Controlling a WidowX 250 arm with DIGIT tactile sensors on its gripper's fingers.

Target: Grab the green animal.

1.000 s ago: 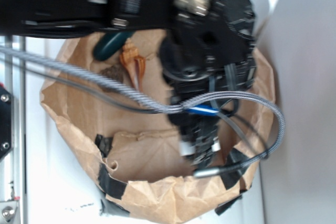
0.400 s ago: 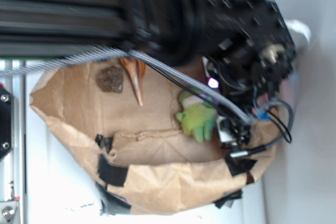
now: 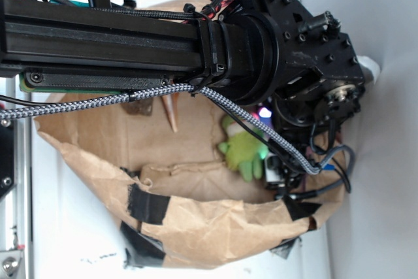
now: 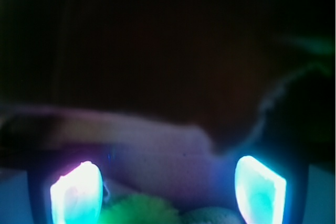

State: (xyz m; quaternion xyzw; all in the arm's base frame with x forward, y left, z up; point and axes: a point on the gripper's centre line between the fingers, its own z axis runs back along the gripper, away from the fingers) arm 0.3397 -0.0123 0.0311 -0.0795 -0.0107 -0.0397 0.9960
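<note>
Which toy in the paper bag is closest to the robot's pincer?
The fuzzy lime-green animal. It lies right beside the pincer, and green fuzz shows between the glowing fingers in the wrist view. The orange pointed thing lies farther away, half hidden under the arm.

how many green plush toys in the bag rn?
1. The green animal lies on the paper bag floor, right side, under the arm's wrist; the wrist view shows green fuzz between the glowing fingers. The arm hides much of the bag, so more could be hidden.
</note>
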